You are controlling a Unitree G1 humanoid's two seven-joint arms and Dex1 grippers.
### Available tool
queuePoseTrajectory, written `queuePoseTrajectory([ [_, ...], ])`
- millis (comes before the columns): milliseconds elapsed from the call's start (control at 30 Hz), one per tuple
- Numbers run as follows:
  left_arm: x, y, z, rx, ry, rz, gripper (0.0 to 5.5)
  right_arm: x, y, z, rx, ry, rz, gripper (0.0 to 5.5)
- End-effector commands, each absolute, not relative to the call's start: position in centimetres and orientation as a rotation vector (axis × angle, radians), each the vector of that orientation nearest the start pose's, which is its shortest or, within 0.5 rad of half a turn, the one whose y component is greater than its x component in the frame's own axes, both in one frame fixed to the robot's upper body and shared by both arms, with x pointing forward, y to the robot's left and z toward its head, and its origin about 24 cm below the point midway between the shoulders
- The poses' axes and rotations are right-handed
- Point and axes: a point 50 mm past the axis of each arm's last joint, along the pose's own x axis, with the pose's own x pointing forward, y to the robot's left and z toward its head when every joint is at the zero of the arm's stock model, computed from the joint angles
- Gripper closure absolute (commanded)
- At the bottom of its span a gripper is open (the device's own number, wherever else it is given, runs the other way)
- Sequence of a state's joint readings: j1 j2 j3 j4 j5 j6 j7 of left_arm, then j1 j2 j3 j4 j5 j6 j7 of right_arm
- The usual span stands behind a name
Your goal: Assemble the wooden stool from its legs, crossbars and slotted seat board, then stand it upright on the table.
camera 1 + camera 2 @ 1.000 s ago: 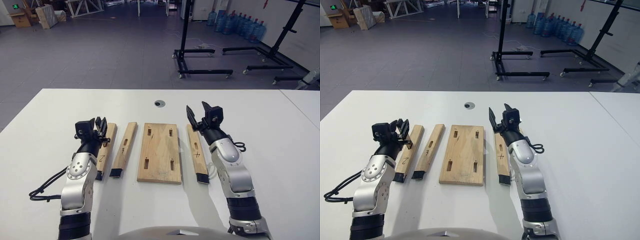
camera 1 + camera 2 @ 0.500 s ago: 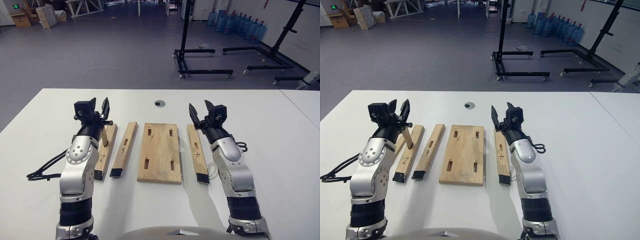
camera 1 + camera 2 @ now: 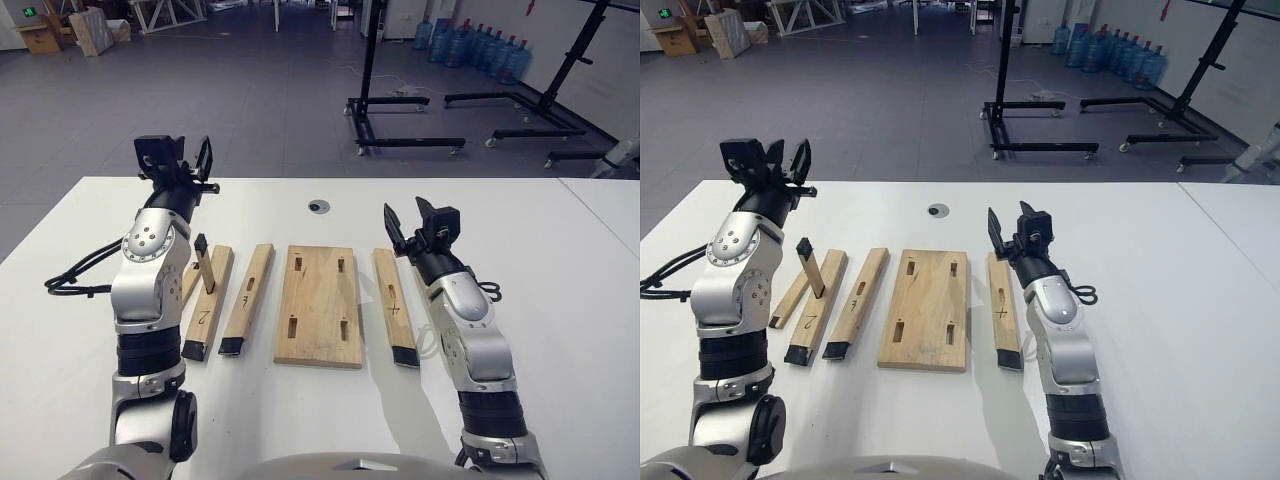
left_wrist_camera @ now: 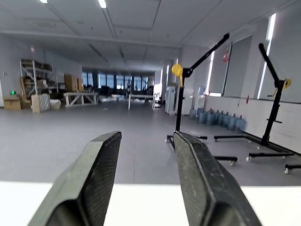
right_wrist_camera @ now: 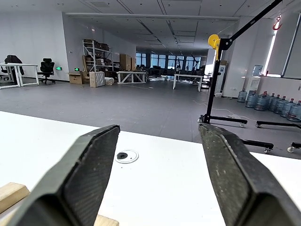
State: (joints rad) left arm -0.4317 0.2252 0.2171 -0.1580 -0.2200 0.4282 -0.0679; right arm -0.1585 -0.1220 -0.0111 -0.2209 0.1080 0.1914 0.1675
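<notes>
1. My left pincer (image 4: pixel 146 137) is partly open and holds nothing. It hangs high in the air, over the far left part of the desk (image 3: pixel 560 300).
2. My right pincer (image 5: pixel 159 132) is about half open, and it is empty. It hovers well above the table, near the far end of the right leg (image 3: pixel 394 318).
3. The seat board (image 3: pixel 320 305) lies flat in the middle of the desk, and I can see its slots. The right leg lies just beside it, on the side toward the right edge.
4. Two more legs lie on the other side. The second leg (image 3: pixel 247 298) is near the board, and the left leg (image 3: pixel 206 312) is closer to the left edge.
5. A short stick (image 3: pixel 205 268) stands tilted on the left leg. I cannot tell if it sits in a slot or just leans there.
6. I think the stool is barely begun. No leg is in the board yet.
7. The tilted stick may tip over if I bump its leg. Then it could roll toward the left edge.
8. If my right pincer closes crooked on the right leg, the leg may swing and push the seat board out of place.
9. If I pinch only the tip of that leg, it may slip out and drop.
</notes>
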Motion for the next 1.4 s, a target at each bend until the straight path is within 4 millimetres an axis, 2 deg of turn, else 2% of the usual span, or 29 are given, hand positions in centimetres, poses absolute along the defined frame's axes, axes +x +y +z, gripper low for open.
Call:
queuePoseTrajectory([
  [33, 30.1, 20.2, 9.3, -0.007, 0.082, 0.006, 3.48, 27.6, -14.9, 11.8, -0.052, -0.175, 0.244, 2.42],
  [100, 29.3, 20.4, 7.1, -0.010, 0.142, 0.019, 3.48, 27.5, -15.1, 11.8, -0.054, -0.169, 0.242, 2.42],
  [167, 29.1, 20.4, 6.3, -0.006, 0.156, 0.018, 3.48, 27.5, -15.2, 11.8, -0.057, -0.165, 0.240, 2.42],
  [433, 30.4, 20.4, 8.7, -0.013, 0.070, 0.026, 3.48, 27.6, -15.0, 12.2, -0.034, -0.178, 0.235, 2.42],
  [500, 30.4, 20.4, 9.9, -0.034, 0.030, 0.046, 3.48, 27.6, -15.0, 12.3, -0.028, -0.182, 0.232, 2.42],
  [633, 29.9, 20.4, 13.8, -0.083, -0.082, 0.051, 3.48, 27.4, -15.3, 12.3, -0.034, -0.182, 0.218, 2.42],
  [833, 28.4, 21.2, 21.0, -0.052, -0.332, 0.108, 3.48, 26.9, -15.3, 11.4, -0.042, -0.156, 0.219, 2.42],
  [900, 27.8, 21.4, 22.1, -0.051, -0.370, 0.101, 3.48, 26.4, -15.6, 11.1, -0.042, -0.146, 0.199, 2.42],
  [967, 26.2, 21.7, 20.5, -0.003, -0.331, 0.081, 3.48, 26.0, -15.7, 10.9, -0.037, -0.138, 0.181, 2.42],
  [1033, 24.0, 21.0, 18.8, 0.067, -0.286, 0.014, 3.48, 25.3, -15.8, 10.3, -0.032, -0.121, 0.159, 2.42],
  [1133, 21.0, 20.2, 17.8, 0.207, -0.246, -0.037, 3.48, 24.0, -15.8, 9.4, -0.026, -0.087, 0.129, 2.42],
  [1167, 20.4, 19.8, 17.7, 0.235, -0.236, -0.055, 3.28, 23.6, -15.9, 9.3, -0.023, -0.081, 0.118, 2.42],
  [1267, 19.1, 19.5, 15.1, 0.202, -0.082, -0.098, 2.77, 23.1, -15.5, 9.1, -0.021, -0.068, 0.128, 2.42],
  [1333, 18.2, 20.2, 12.3, 0.130, 0.097, -0.046, 2.44, 23.0, -15.2, 9.4, -0.035, -0.064, 0.154, 2.42],
  [1400, 17.1, 20.6, 10.5, 0.109, 0.222, -0.021, 2.19, 22.7, -15.2, 9.5, -0.046, -0.053, 0.171, 2.42],
])
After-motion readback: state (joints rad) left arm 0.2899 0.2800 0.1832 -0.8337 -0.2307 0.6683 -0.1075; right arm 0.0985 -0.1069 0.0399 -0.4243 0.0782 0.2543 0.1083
